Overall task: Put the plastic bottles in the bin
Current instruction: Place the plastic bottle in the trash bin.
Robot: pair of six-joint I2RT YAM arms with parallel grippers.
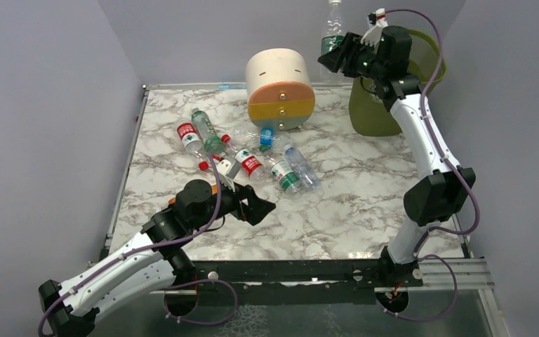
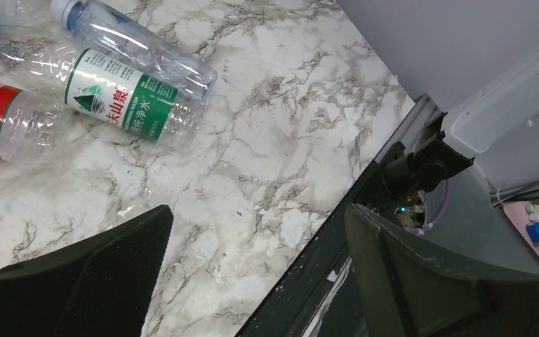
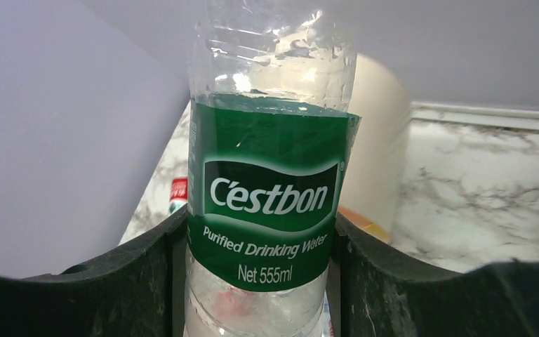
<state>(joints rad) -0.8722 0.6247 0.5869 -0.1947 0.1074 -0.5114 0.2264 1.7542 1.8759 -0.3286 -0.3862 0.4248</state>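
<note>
Near the far edge of the bench [image 1: 365,203], toward its right corner, a clear Cestbon bottle [image 3: 269,210] with a dark green label is held upright in the air. The two black fingers [image 3: 130,281] of the right gripper [image 1: 331,56] are clamped on it at the lower part of the label. In the top view this bottle is just to the left of the bin [image 1: 373,112], not over its rim. The bin is olive-green with solid walls and stands in the far right corner; I cannot tell what is inside it. To the left of the held bottle, at the middle of the far edge, stands a round drawer unit [image 1: 281,88] in cream, orange and yellow. The other bottles lie on their sides in a loose group on the marble, on the near side of this unit and toward the left edge. Among them is a red-labelled bottle [image 1: 189,137]. The left gripper [image 1: 258,207] hovers low just at the near side of this group, its jaws wide apart with only bare marble between them. In the left wrist view a green-labelled bottle [image 2: 121,102] lies touching a blue-capped bottle [image 2: 137,45].
</note>
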